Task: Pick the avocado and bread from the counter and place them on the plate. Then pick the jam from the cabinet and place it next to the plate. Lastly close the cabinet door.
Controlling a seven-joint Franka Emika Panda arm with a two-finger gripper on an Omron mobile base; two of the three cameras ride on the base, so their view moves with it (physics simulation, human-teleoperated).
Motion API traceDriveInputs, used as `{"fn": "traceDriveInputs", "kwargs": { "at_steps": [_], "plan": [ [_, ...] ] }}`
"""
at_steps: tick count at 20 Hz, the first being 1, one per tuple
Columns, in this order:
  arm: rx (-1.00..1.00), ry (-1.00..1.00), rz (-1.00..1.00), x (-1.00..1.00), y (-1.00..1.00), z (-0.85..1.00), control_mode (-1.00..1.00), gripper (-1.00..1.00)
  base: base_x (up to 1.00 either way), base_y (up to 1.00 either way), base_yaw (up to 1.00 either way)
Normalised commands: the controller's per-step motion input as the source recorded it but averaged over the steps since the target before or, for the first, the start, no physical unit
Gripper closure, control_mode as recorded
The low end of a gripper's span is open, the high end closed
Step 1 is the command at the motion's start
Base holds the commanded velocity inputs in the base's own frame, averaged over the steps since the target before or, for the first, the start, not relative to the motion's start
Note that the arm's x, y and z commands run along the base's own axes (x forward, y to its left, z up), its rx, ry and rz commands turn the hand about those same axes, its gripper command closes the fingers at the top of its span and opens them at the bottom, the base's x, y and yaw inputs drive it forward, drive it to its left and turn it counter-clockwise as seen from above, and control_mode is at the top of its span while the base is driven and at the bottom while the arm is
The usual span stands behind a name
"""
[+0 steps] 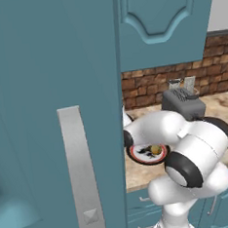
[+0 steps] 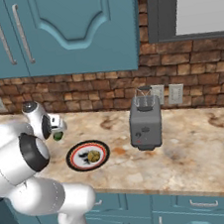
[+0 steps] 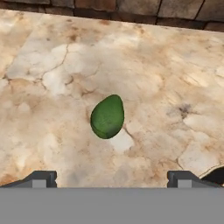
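The big teal cabinet door (image 1: pixel 52 116) is swung wide open toward the left base camera, likely so that the jam can be reached later; it is not yet closed. The counter (image 2: pixel 198 147) is spread out below it, and a grey toaster (image 2: pixel 145 122) is stood on it near the brick wall, out of the way.

The plate (image 2: pixel 72 156) is laid flat on the counter near the front edge, so things can be set down on it easily. A small yellow-brown piece, probably the bread (image 2: pixel 93 157), is seen lying on the plate already.

The gripper (image 2: pixel 56 125) is held low over the counter, just behind the plate, and it is pointed down at the avocado (image 3: pixel 107 117). Its two tips are spread as wide as they go, and nothing is held between them. They are likely kept wide so the fruit can fit in the gap.

The avocado is laid on its side on the bare counter, near the plate but not on it. It is seen right in the middle between the two tips, so a grab looks to be lined up.
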Motion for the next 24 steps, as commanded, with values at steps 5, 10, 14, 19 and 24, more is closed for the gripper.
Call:
{"fn": "traceDriveInputs", "kwargs": {
  "at_steps": [5, 10, 14, 19, 24],
  "plan": [
    [0.01, 0.0, -0.1, 0.26, 0.09, -0.24, -1.0, -1.0, 0.0, 0.0, 0.0],
    [0.02, 0.0, -0.09, 0.29, 0.16, -0.23, -1.0, -1.0, 0.0, 0.0, 0.0],
    [0.0, 0.0, -0.09, 0.26, 0.15, -0.25, -1.0, -1.0, 0.0, 0.0, 0.0],
    [0.0, 0.0, -0.09, 0.18, 0.08, -0.26, -1.0, -1.0, 0.0, 0.0, 0.0],
    [0.0, 0.0, -0.09, 0.19, 0.09, -0.28, -1.0, -1.0, 0.0, 0.0, 0.0]
  ]
}}
